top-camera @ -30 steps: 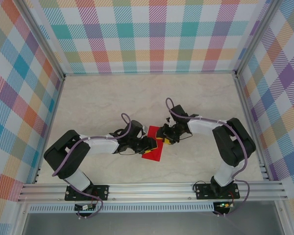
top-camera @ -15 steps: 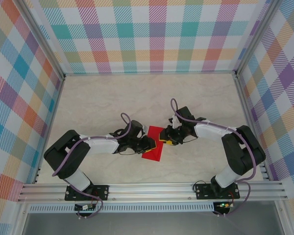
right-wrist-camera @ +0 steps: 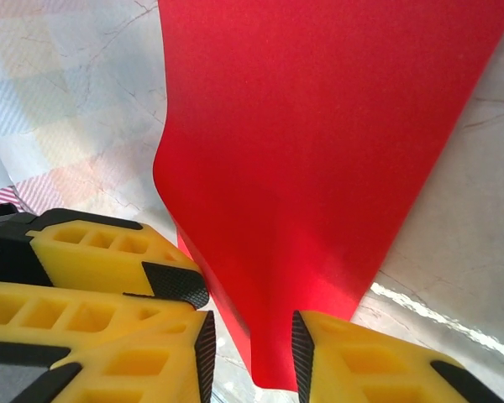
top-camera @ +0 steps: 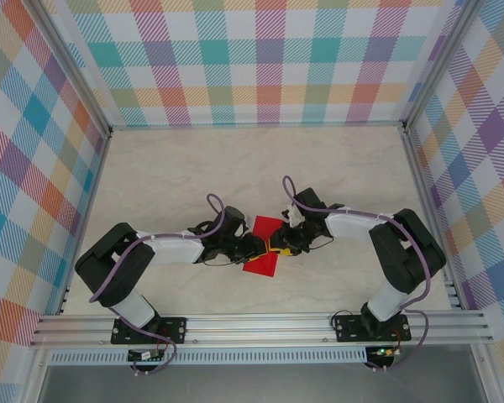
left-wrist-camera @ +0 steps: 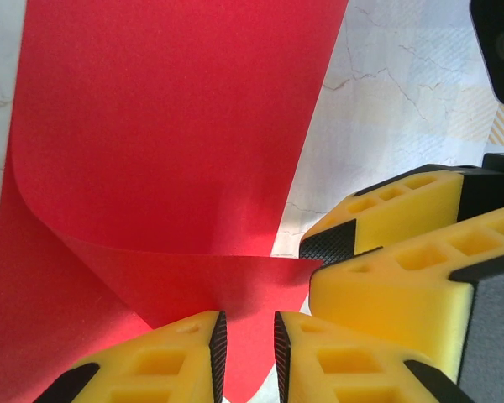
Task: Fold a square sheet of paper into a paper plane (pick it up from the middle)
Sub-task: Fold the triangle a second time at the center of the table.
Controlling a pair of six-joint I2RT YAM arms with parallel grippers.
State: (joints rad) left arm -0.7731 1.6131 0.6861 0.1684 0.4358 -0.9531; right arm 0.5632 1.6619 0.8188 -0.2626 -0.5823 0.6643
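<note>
The square sheet of paper (top-camera: 260,265) lies mid-frame on the tabletop (top-camera: 185,176), one flap curled up. The left tool (left-wrist-camera: 245,357) stands at a narrow gap around that flap's tip and the right tool (right-wrist-camera: 250,357) slightly wider astride a corner; whether either truly pinches, I cannot tell. The sheet looks feather-light, limp and easily creased, so I judge a gentle hold near its middle safer than a loose corner.
</note>
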